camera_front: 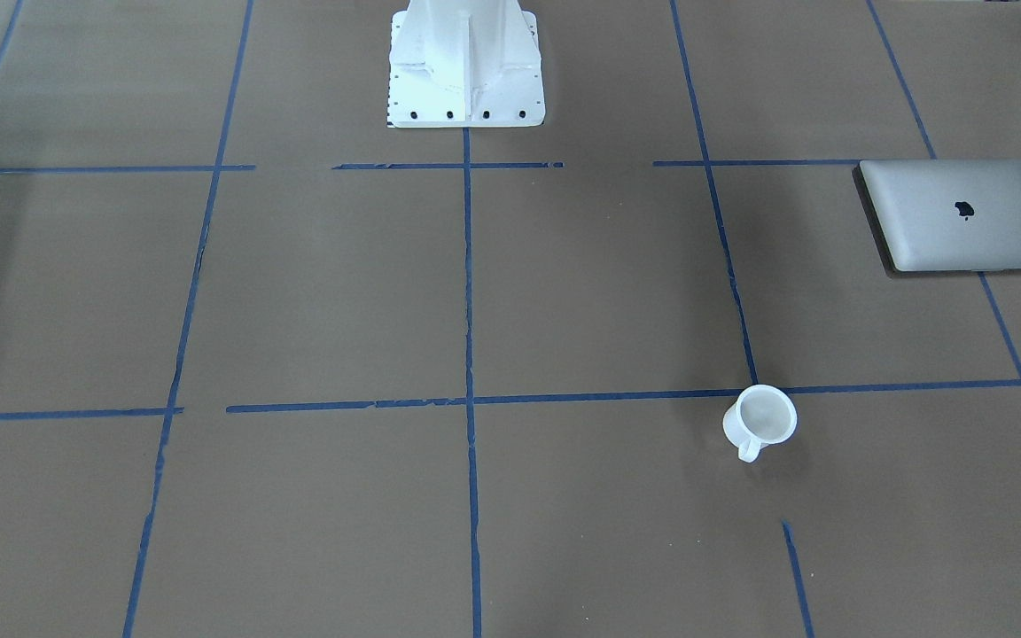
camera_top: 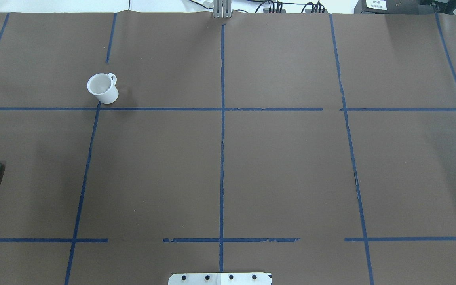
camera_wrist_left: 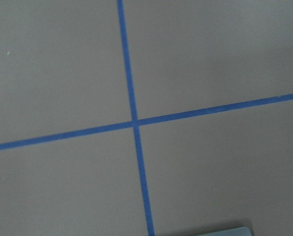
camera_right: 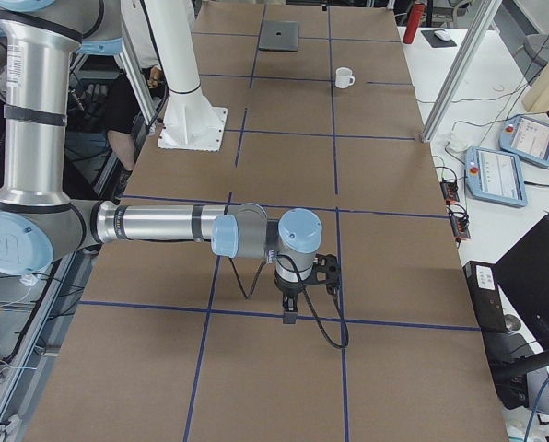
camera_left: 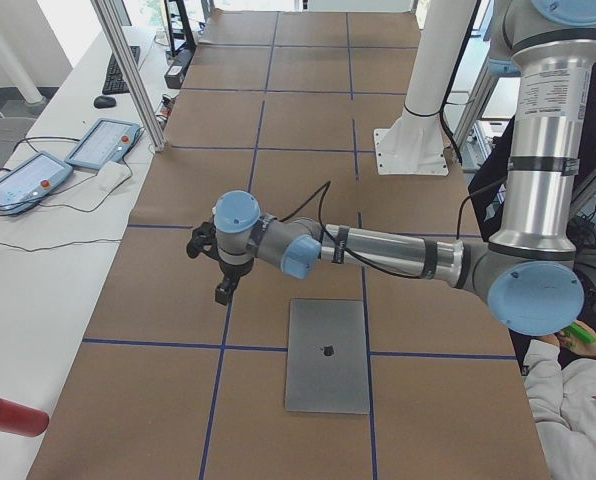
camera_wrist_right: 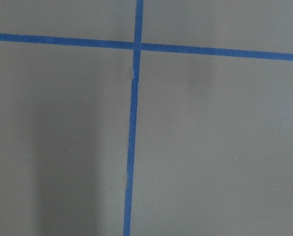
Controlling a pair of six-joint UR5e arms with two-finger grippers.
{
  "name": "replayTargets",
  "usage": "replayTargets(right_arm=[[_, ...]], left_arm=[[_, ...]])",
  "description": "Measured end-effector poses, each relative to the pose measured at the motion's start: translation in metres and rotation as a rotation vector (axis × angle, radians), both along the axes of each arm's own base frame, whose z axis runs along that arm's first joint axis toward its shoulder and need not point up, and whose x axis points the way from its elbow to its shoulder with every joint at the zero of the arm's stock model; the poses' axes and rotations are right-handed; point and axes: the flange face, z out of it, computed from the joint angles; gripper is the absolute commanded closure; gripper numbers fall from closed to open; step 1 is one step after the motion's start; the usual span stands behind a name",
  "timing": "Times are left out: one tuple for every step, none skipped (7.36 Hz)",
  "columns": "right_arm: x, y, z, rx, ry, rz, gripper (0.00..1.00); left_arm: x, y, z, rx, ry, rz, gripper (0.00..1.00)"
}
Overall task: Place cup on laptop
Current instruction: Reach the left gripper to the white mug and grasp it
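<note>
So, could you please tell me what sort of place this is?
Most likely a robotics lab: the table wears brown paper with a blue tape grid, the left arm and right arm reach over it, and teach pendants lie on a bench.

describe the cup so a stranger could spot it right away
On the brown table gridded with blue tape, find the robot's left half, where the grey laptop lies. The cup stands farther from the robot, beside a tape crossing: small, white, upright, one loop handle, unlike the flat laptop.
</note>
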Motion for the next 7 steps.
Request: replayTargets(right_arm=[[0.000,0.000,0.000,0.000,0.000,0.000,0.00],[0.000,0.000,0.000,0.000,0.000,0.000,0.00],[0.000,0.000,0.000,0.000,0.000,0.000,0.00],[0.000,0.000,0.000,0.000,0.000,0.000,0.00],[0.000,0.000,0.000,0.000,0.000,0.000,0.00],[0.000,0.000,0.000,0.000,0.000,-0.001,0.00],[0.000,0.000,0.000,0.000,0.000,0.000,0.00]], left_arm=[[0.039,-0.040,-0.028,0.027,0.005,0.045,0.00],[0.075,-0.079,-0.054,0.040,0.006,0.080,0.00],[0.105,-0.107,-0.079,0.056,-0.001,0.100,0.00],[0.138,-0.128,-0.106,0.069,-0.018,0.101,0.00],[0.170,-0.143,-0.131,0.059,-0.023,0.091,0.01],[0.206,-0.153,-0.153,0.035,-0.019,0.087,0.01],[0.239,-0.160,-0.166,0.008,-0.025,0.082,0.01]])
